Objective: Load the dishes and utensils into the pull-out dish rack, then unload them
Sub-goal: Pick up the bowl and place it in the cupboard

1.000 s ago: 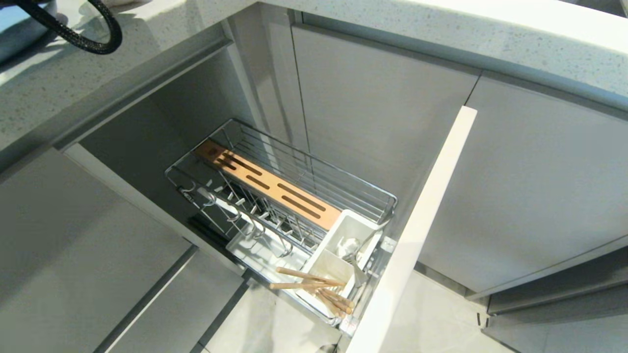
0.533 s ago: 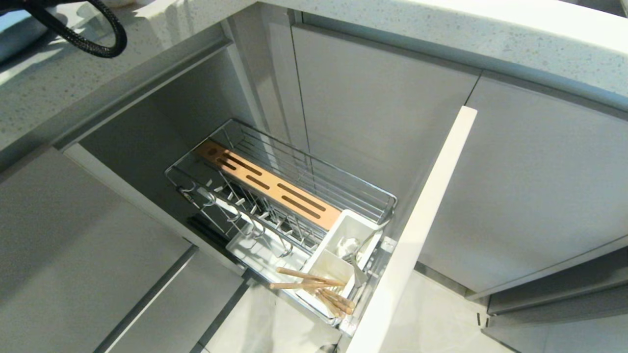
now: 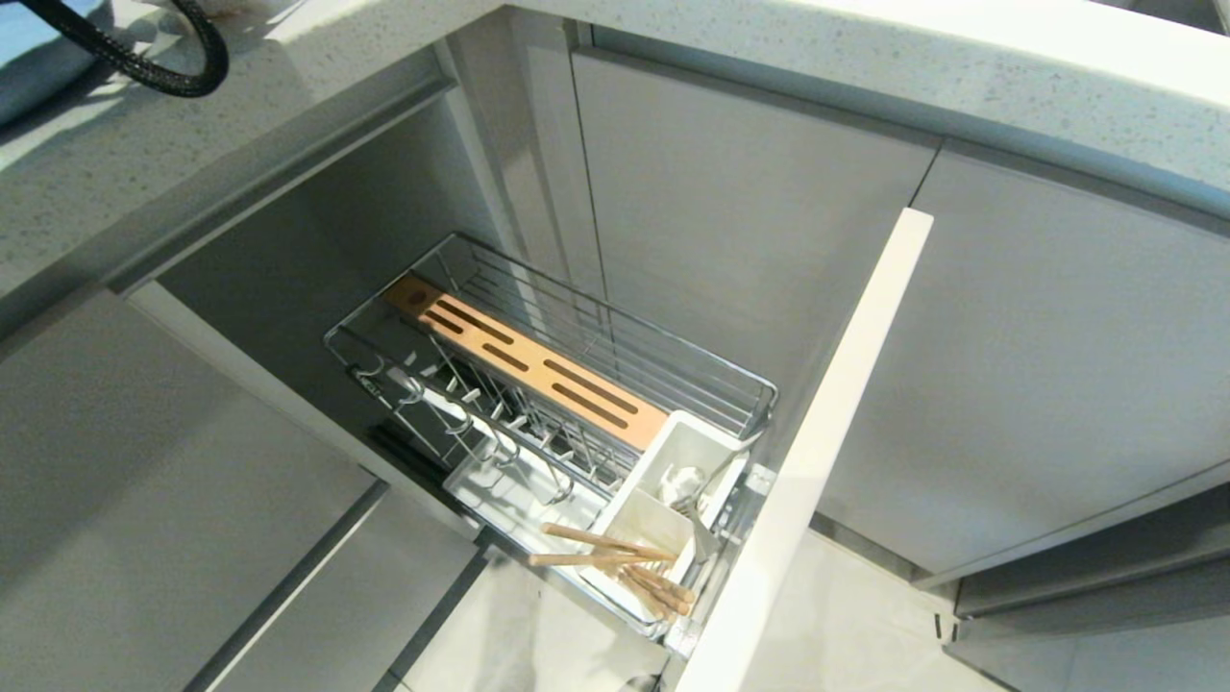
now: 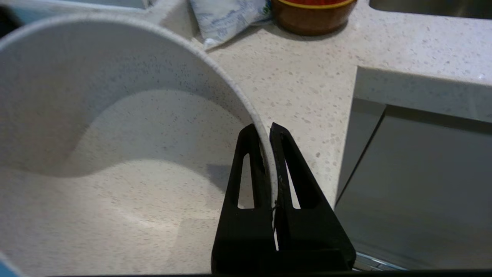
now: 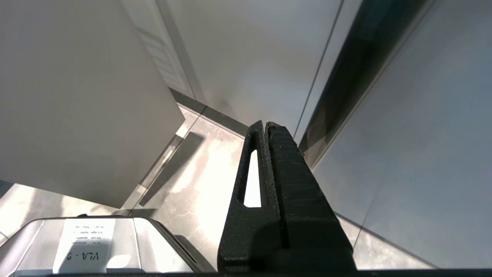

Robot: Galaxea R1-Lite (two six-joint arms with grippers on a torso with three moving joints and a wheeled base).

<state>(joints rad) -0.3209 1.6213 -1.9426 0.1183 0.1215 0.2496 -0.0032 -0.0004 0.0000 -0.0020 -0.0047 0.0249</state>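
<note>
While the rack stood pulled out with chopsticks and spoon in its caddy, our left claw pinched the white bowl's rim at 3 o'clock on the counter; right claw closed, empty.

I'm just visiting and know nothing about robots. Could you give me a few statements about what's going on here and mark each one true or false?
1. The left pincer is clamped on the rim of the white bowl. True.
2. The bowl already sits in the dish rack. False: it is on the speckled counter, and the rack's plate prongs hold nothing.
3. The chopsticks lie in the rack's white caddy. True.
4. The right pincer holds the spoon. False: it is shut on nothing, down near the floor; the spoon is in the caddy.
5. The rack is pushed in. False: it is pulled out.
</note>
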